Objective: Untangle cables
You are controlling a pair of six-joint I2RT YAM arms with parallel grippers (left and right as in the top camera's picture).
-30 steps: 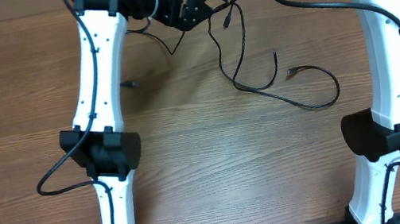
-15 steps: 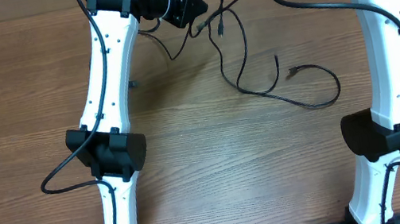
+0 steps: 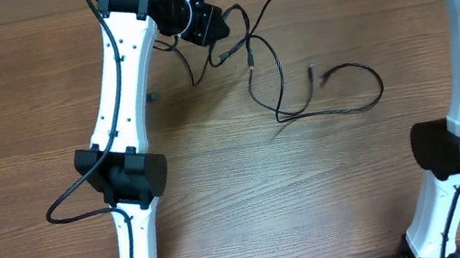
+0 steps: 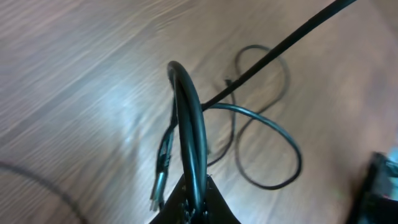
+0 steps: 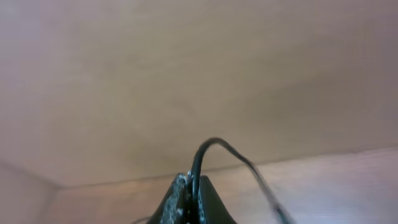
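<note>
— Several loops. Where do the cables (image 4: 191, 124) sit?
— Slack loops on the table (image 3: 223, 204), out beyond the left gripper (image 4: 193, 186). One length runs straight off toward the right gripper (image 5: 189, 183).
— Grips?
— Both clamped on the cables, the left pinching two black lengths at the fingertips, the right one.
— Technique?
— My judgement: draw the grippers apart slowly while lifting. Watch the crossing just ahead of the left tips, and ease off if it cinches.

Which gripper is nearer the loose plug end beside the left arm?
Left. The left gripper, shut on a cable, is just beyond the plug end; the right gripper sits past the overhead view's top edge, further right.
</note>
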